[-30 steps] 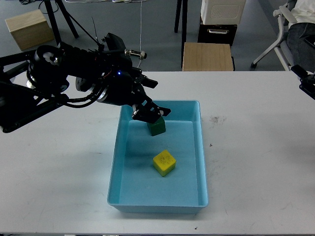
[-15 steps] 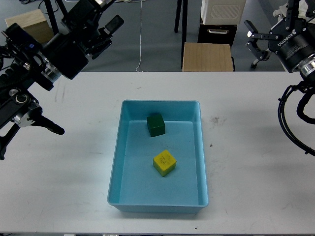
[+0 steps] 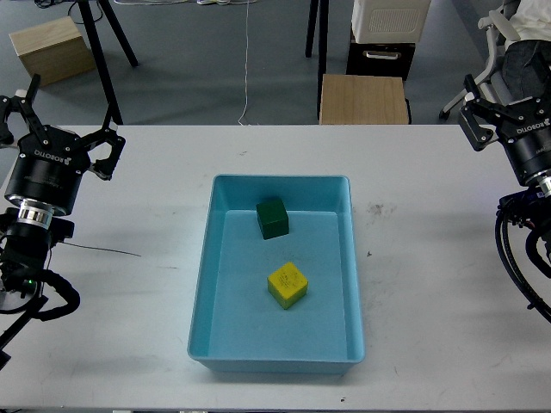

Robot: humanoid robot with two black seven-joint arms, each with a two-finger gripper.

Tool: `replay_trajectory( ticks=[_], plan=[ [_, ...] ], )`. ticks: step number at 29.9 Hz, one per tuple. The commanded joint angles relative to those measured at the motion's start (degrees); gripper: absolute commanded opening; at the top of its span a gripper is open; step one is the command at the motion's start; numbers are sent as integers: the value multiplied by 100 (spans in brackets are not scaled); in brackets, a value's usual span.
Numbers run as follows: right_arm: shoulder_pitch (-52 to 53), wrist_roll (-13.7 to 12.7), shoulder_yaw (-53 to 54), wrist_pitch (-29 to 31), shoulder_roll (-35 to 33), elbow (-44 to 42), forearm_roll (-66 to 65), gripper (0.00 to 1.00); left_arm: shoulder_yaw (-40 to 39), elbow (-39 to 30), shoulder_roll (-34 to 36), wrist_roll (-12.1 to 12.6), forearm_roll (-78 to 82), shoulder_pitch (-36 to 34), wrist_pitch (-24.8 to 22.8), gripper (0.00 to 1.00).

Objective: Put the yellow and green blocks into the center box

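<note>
Green block (image 3: 273,217) and yellow block (image 3: 287,285) both sit in blue box (image 3: 349,258) mid-bench. Left tool (image 3: 58,138) and right tool (image 3: 508,107) spread, empty, near side edges. Task looks done; no next move needed.

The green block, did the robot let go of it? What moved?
Yes. The left gripper released the green block and pulled back to the table's left edge, fingers spread. The right gripper shifted slightly. Green block, yellow block and blue box stayed put.
</note>
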Motion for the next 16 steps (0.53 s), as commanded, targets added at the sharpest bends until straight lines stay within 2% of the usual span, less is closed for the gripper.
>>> replay_trajectory(
  ticks=[1,5,8,10,13,16],
  plan=[
    [-662,-46,377,15,367,390,44,99,-44,-157,-486,60,-127,397,-204,100],
    [-1119,-46,694,15,833,759,26,99,-123,-465,-969,43,-136,802,-213,100],
    [-1260,-46,720,15,904,813,26,99,-194,-650,-1111,16,-136,987,-222,100],
    [-1339,-37,720,15,922,839,44,99,-212,-685,-1163,-80,-136,996,-213,100],
    [-1524,-28,720,15,1053,988,44,99,-238,-685,-1199,-361,-136,1075,-213,100],
    [-1665,-20,677,15,1142,1068,26,99,-238,-694,-1216,-385,-136,1137,-222,100]
  ],
)
